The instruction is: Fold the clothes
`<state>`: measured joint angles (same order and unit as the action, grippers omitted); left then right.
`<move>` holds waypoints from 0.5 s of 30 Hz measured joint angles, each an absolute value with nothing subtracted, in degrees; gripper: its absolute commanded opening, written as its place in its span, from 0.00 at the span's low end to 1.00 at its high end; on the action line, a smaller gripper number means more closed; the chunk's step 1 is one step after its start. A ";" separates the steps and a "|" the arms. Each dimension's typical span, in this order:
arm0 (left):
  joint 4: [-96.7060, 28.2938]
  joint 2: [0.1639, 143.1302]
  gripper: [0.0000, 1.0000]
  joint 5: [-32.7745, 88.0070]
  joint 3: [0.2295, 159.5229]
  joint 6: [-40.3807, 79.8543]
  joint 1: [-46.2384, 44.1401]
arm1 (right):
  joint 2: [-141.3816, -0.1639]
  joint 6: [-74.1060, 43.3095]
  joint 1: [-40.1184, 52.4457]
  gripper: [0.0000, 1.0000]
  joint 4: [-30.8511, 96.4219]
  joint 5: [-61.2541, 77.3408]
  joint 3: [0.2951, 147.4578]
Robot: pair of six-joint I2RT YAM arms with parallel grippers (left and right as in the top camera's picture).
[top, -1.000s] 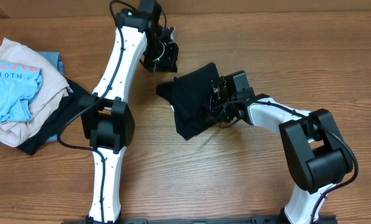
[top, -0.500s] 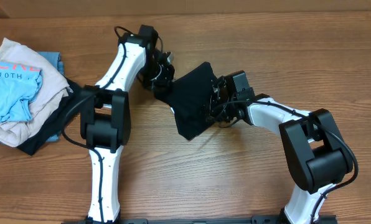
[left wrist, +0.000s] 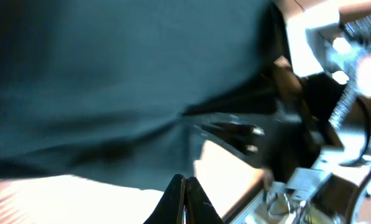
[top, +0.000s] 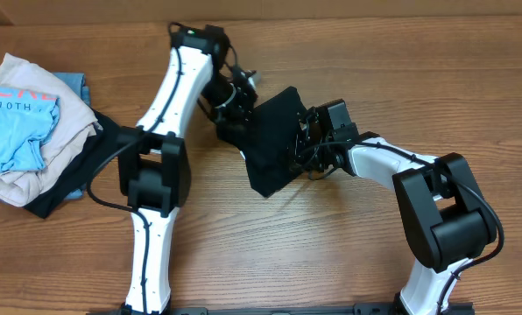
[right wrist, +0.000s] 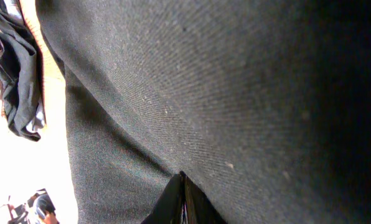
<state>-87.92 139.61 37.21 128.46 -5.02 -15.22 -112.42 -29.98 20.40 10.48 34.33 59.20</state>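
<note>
The clothes, a black T-shirt folded into a small tilted packet, lie mid-table. My left gripper hangs at the packet's upper left edge. In the left wrist view its jaws are shut with nothing between them, over bare table just beside the dark fabric. My right gripper rests on the packet's right side. Seen from the right wrist, its shut tips press against the black cloth, which fills nearly the whole frame. No fold of cloth shows between those tips.
A pile of other garments sits at the far left: a light blue shirt with lettering, a cream one and dark cloth underneath. The right arm's wrist parts show close beside the left gripper.
The left arm has swung from the back of the table down and to the right, bringing its shut gripper against the shirt's upper left edge. The right arm and the shirt have stayed put.
</note>
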 measured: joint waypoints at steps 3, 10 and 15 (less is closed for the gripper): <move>-87.83 139.61 0.04 38.81 127.02 -6.68 -17.67 | -112.42 -30.02 20.40 0.04 10.44 34.30 59.20; -85.67 139.63 0.04 40.84 117.36 -7.75 -18.24 | -112.42 -29.98 20.40 0.04 10.44 34.33 59.18; -78.56 139.50 0.04 41.95 106.45 -7.90 -18.24 | -112.42 -29.98 20.40 0.04 10.44 34.30 59.18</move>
<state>-78.56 139.50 41.95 106.45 -7.90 -18.24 -112.42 -29.98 20.40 10.44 34.30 59.18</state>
